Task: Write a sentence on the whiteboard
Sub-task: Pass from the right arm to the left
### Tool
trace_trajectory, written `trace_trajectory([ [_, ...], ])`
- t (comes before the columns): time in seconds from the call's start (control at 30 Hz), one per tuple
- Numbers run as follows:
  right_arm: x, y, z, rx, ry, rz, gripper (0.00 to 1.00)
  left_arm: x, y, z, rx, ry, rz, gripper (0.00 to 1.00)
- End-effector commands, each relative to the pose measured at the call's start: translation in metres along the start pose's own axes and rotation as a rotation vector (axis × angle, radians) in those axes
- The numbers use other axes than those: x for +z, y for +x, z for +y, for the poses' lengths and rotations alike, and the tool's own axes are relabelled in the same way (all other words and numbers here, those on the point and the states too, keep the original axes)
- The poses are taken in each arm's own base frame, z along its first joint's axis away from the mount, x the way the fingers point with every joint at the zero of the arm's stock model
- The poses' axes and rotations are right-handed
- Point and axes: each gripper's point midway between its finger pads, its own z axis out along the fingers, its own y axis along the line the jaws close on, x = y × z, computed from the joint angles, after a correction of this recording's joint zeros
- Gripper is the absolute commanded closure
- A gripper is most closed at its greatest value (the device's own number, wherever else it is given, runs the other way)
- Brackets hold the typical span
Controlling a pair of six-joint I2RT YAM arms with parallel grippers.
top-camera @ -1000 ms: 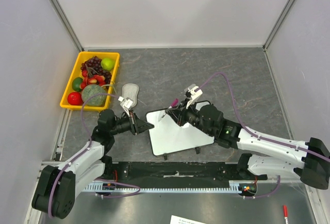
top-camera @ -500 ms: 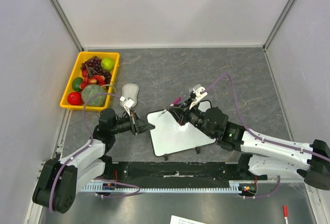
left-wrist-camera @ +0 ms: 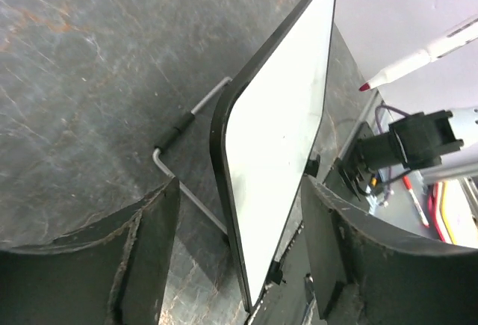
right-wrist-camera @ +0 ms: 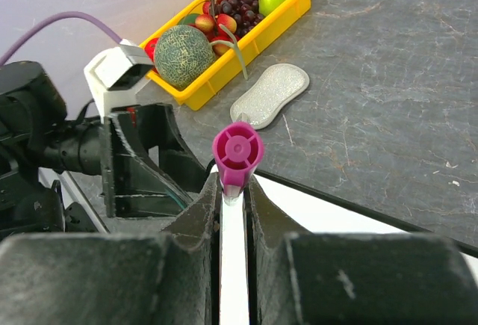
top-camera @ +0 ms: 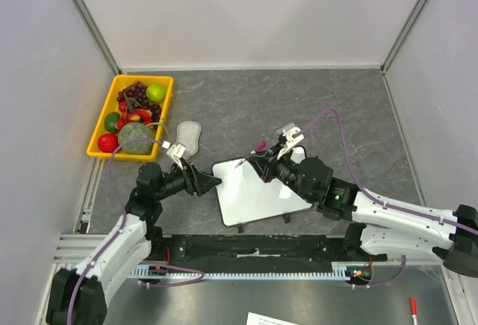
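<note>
The whiteboard (top-camera: 261,190) stands tilted on its wire feet between the two arms, its face (left-wrist-camera: 280,138) blank white; the sentence is not in view. My left gripper (top-camera: 211,181) is open, its fingers either side of the board's left edge without touching it (left-wrist-camera: 239,187). My right gripper (top-camera: 263,162) is shut on a marker (top-camera: 258,148), whose magenta end (right-wrist-camera: 237,150) faces the wrist camera. The marker's tip (left-wrist-camera: 364,86) hangs close to the board's far left corner; I cannot tell whether it touches.
A yellow tray (top-camera: 92,140) of fruit sits at the far left, with a grey oval eraser pad (top-camera: 189,132) beside it. A red pen (top-camera: 411,306) and a sheet of paper (top-camera: 276,318) lie below the arm bases. Walls close in on three sides.
The left gripper has opened at the board's left edge and its arm has drawn slightly left. The right gripper has lifted the marker a little.
</note>
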Motion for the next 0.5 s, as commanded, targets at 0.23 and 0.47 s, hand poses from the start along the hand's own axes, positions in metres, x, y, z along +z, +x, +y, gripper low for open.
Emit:
trace_trajectory([
  [0.23, -0.013, -0.009, 0.013, 0.037, -0.058, 0.025, 1.00, -0.047, -0.063, -0.032, 0.133, -0.132, -0.299, 0.26],
  [0.47, -0.018, -0.015, 0.031, 0.087, -0.136, 0.042, 1.00, -0.043, -0.090, -0.099, 0.271, 0.126, -0.248, 0.21],
])
